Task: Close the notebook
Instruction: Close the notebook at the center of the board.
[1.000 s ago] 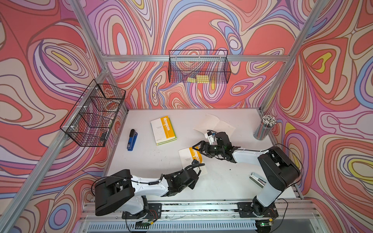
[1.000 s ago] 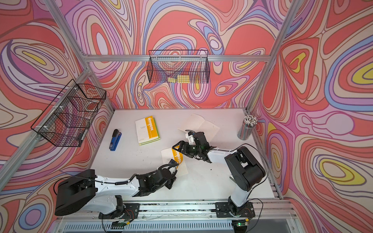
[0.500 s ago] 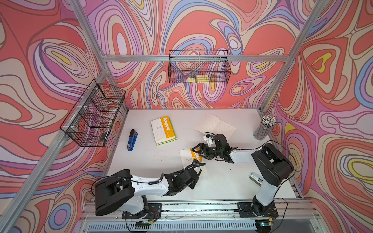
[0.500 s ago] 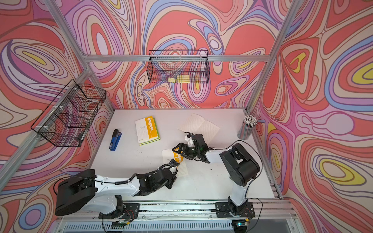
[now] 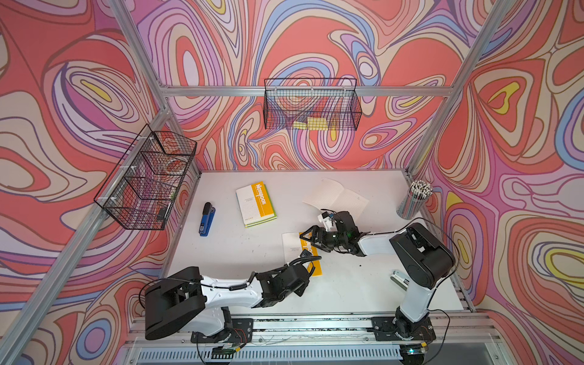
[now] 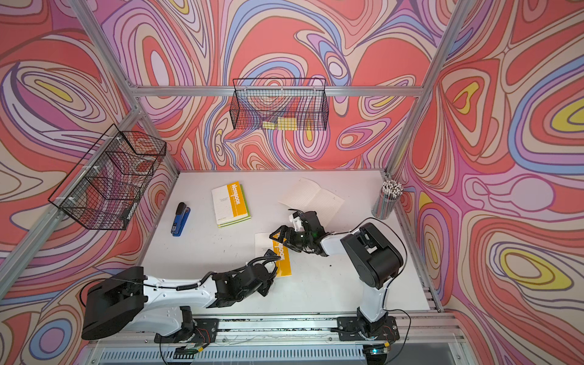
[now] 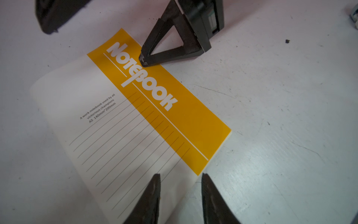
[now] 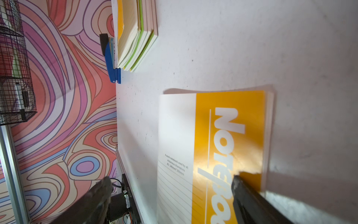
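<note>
1. The scuffed white tabletop (image 5: 347, 284) carries everything.
2. A yellow-banded notebook (image 5: 292, 246) lies flat and closed near the front middle.
3. To the left lie a stack of notebooks (image 5: 256, 205) and a blue stapler (image 5: 207, 219), near each other but apart.
4. An open lined notebook (image 5: 335, 197) lies toward the back.
5. A cup of pencils (image 5: 414, 202) stands at the right edge, and a silver stapler (image 5: 399, 281) lies at front right.

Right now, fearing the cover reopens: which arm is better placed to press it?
Right: its end effector fingertip sits on the yellow-and-white paper notebook; the left end effector hovers open at its corner.

Both arms stretched inward, left hand (image 7: 180, 175) low with jaws parted, right hand (image 8: 171, 178) jaws spread wide
</note>
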`<state>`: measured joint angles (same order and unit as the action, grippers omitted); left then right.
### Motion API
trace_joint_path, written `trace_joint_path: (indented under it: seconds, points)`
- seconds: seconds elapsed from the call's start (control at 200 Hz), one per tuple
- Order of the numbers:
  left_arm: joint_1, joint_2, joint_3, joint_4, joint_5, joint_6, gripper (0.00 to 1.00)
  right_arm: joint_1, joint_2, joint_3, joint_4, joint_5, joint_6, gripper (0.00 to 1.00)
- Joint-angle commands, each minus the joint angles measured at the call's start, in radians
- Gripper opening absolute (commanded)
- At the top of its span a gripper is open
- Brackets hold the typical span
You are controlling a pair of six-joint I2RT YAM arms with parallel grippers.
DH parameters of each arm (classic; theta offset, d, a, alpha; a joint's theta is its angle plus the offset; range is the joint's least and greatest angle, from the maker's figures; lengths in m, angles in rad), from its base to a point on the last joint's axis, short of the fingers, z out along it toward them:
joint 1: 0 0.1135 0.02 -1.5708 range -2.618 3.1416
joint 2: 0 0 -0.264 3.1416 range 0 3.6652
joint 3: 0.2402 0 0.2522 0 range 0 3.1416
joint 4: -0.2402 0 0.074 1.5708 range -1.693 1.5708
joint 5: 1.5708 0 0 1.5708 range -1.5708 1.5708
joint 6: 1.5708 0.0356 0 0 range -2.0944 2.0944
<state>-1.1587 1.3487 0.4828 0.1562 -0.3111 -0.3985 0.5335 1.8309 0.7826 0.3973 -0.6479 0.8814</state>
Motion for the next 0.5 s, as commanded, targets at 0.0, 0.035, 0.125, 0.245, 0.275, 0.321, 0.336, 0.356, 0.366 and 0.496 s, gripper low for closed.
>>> trace_joint_path:
  seconds: [0.0, 0.035, 0.125, 0.245, 0.275, 0.321, 0.336, 0.356, 0.366, 0.496]
  points:
    - [-0.003, -0.049, 0.016, -0.042, -0.021, 0.003, 0.5, 0.008, 0.034, -0.029, -0.036, 0.021, -0.009, 0.98]
    - [-0.004, -0.064, 0.016, -0.048, -0.019, 0.005, 0.51, 0.008, 0.033, -0.031, -0.036, 0.022, -0.01, 0.98]
    - [-0.003, -0.111, 0.02, -0.079, -0.017, 0.009, 0.51, 0.008, 0.032, -0.033, -0.036, 0.021, -0.01, 0.98]
    - [0.001, -0.206, 0.022, -0.147, -0.059, 0.009, 0.52, 0.008, 0.024, -0.04, -0.035, 0.022, -0.012, 0.98]
    - [0.009, -0.237, 0.022, -0.156, -0.057, 0.009, 0.51, 0.008, 0.022, -0.043, -0.037, 0.023, -0.012, 0.98]
    - [0.038, -0.288, 0.022, -0.168, -0.028, 0.004, 0.52, 0.008, 0.019, -0.046, -0.039, 0.024, -0.013, 0.99]
    - [0.051, -0.305, 0.022, -0.172, -0.012, 0.001, 0.52, 0.008, 0.016, -0.048, -0.038, 0.025, -0.013, 0.98]
    - [0.066, -0.323, 0.022, -0.174, 0.012, -0.004, 0.52, 0.008, 0.016, -0.049, -0.038, 0.025, -0.014, 0.98]
    - [0.079, -0.335, 0.022, -0.177, 0.023, -0.007, 0.52, 0.008, 0.016, -0.049, -0.038, 0.025, -0.015, 0.99]
    - [0.236, -0.431, 0.008, -0.191, 0.227, -0.077, 0.53, 0.008, 0.008, -0.058, -0.031, 0.023, -0.01, 0.98]
